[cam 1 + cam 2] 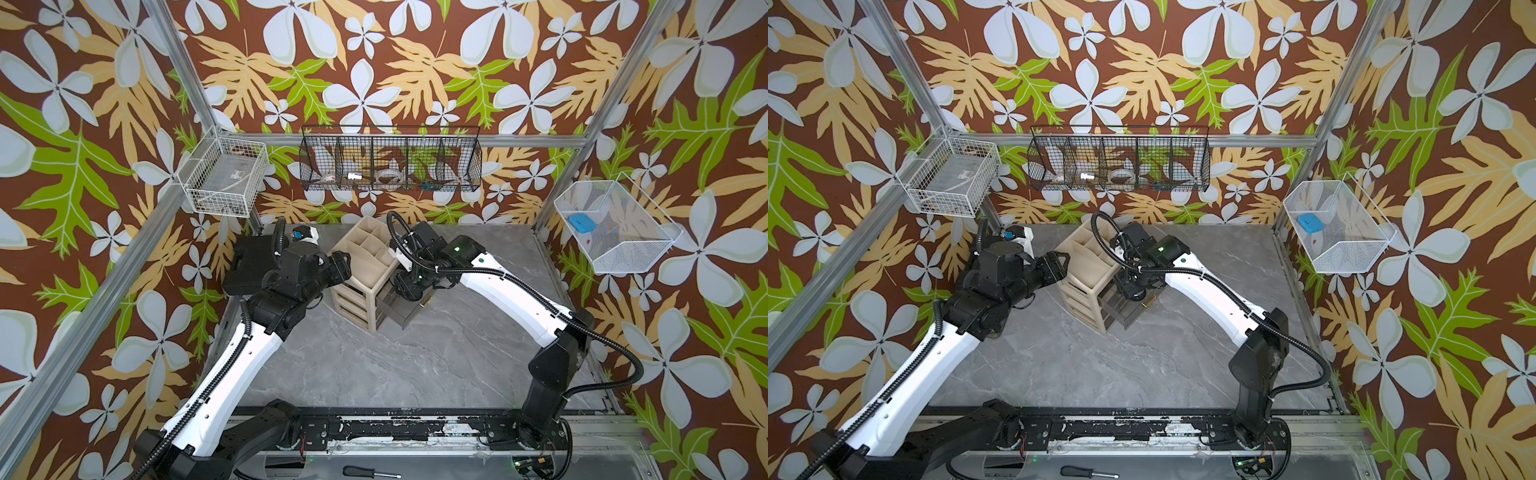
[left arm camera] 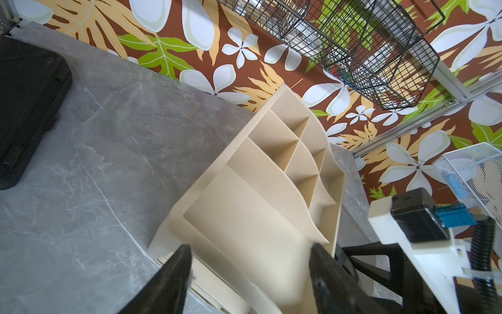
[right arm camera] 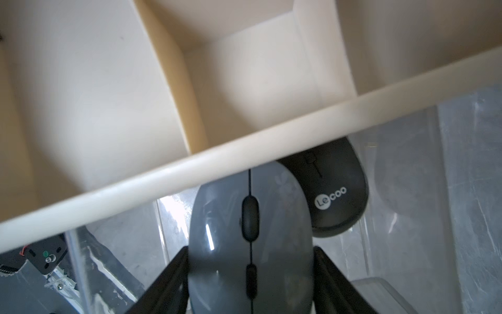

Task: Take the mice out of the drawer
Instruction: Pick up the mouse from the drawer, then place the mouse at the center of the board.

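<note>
Beside grey mouse (image 3: 250, 244), black mouse (image 3: 335, 195), lettered "Lecoo"

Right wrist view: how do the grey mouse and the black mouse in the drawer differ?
The grey mouse is glossy; the black mouse is matte with a pale logo. The grey mouse sits gripped in the right gripper's jaws; the black mouse lies free beside it. Both are in the clear drawer, front ends hidden by the organizer's beige rim.
</note>
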Controlling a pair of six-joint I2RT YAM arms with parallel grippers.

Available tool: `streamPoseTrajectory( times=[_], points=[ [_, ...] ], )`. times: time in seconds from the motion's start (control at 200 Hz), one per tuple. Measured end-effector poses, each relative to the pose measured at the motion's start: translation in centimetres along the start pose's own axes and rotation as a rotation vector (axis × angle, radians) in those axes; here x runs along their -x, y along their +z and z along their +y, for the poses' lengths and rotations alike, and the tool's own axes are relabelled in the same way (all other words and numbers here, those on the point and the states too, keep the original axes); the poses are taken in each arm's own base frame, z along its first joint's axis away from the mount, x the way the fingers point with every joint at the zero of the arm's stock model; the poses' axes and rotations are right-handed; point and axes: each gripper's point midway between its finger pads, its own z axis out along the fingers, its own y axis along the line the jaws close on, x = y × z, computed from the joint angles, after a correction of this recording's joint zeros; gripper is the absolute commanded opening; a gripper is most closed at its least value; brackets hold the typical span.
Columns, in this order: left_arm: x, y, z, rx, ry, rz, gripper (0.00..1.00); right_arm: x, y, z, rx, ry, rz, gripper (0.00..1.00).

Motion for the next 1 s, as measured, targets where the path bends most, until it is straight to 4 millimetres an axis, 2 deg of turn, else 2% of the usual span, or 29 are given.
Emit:
streamPoseTrajectory(
  times=[0.2, 0.35, 0.48, 0.631, 0.741, 0.881, 1.001],
  points=[
    [0.9, -0.6, -1.0, -0.027, 0.010, -0.007, 0.77, 0.1, -2.2, -0.7, 0.014, 0.022, -0.034, 0.62],
    [1.6, -1.4, -1.6, -0.050, 0.021, -0.024, 0.78, -0.2, -3.6, -2.2, 0.003, 0.055, -0.059, 0.61],
    [1.4, -1.8, -2.2, -0.082, 0.022, -0.013, 0.79, -0.7, -4.3, -4.1, -0.009, 0.100, -0.066, 0.61],
    [0.4, -2.4, -4.3, -0.150, 0.043, 0.020, 0.80, -0.9, -6.0, -8.3, -0.065, 0.187, -0.110, 0.61],
    [-0.3, -3.0, -6.1, -0.199, 0.063, 0.033, 0.81, -2.0, -6.8, -12.0, -0.119, 0.268, -0.130, 0.61],
    [-1.5, -3.4, -7.8, -0.243, 0.081, 0.057, 0.82, -5.1, -6.7, -17.1, -0.210, 0.387, -0.115, 0.61],
    [-2.7, -3.4, -9.1, -0.273, 0.091, 0.076, 0.82, -7.5, -5.4, -19.9, -0.262, 0.455, -0.099, 0.62]
  ],
)
